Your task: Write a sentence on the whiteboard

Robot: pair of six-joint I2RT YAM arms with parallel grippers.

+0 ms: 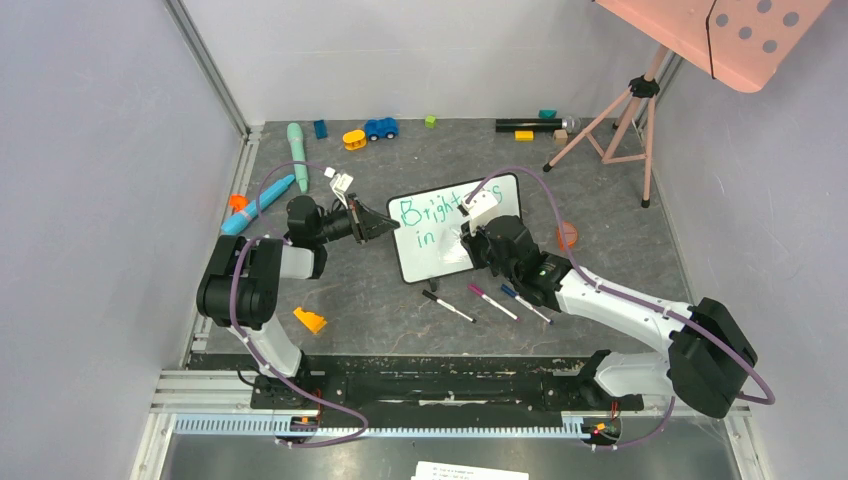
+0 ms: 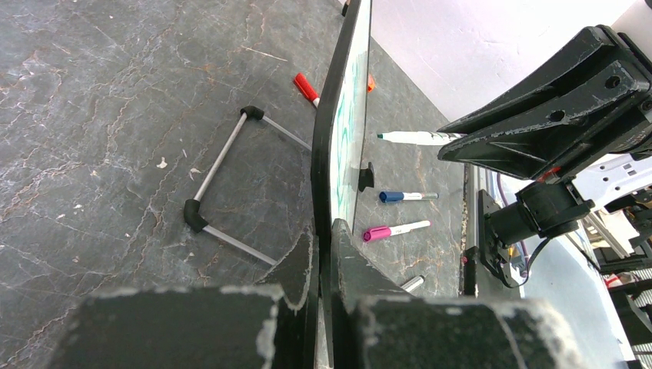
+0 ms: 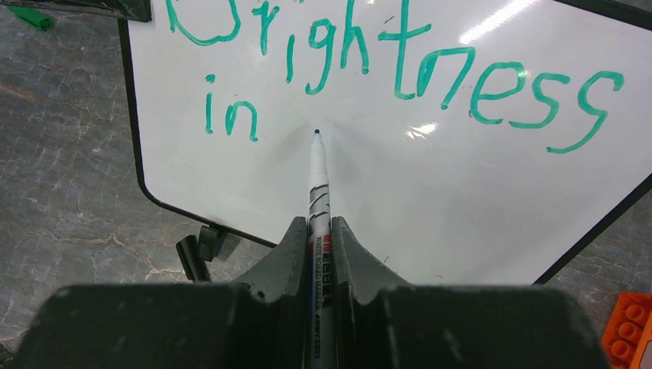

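The whiteboard point(image 1: 432, 258) stands tilted on its little feet at the table's middle. Teal-green words of the sentence point(image 3: 400, 61) read "Brightness" on the top line and "in" point(image 3: 231, 119) below. My left gripper point(image 1: 385, 228) is shut on the whiteboard's left edge; in the left wrist view the frame point(image 2: 338, 138) runs between the closed fingers of the left gripper point(image 2: 323, 231). My right gripper point(image 3: 317, 223) is shut on a white marker point(image 3: 317, 181), whose tip touches or nearly touches the whiteboard point(image 3: 430, 192) just right of "in". The right arm point(image 1: 510, 250) covers the board's right part from above.
Three capped markers, black point(image 1: 448, 306), purple point(image 1: 493, 302) and blue point(image 1: 525, 304), lie just in front of the board. An orange brick point(image 1: 567, 236) sits at its right. Toys point(image 1: 380, 128) line the back edge. A tripod point(image 1: 620, 120) with a pink dotted panel point(image 1: 740, 30) stands back right.
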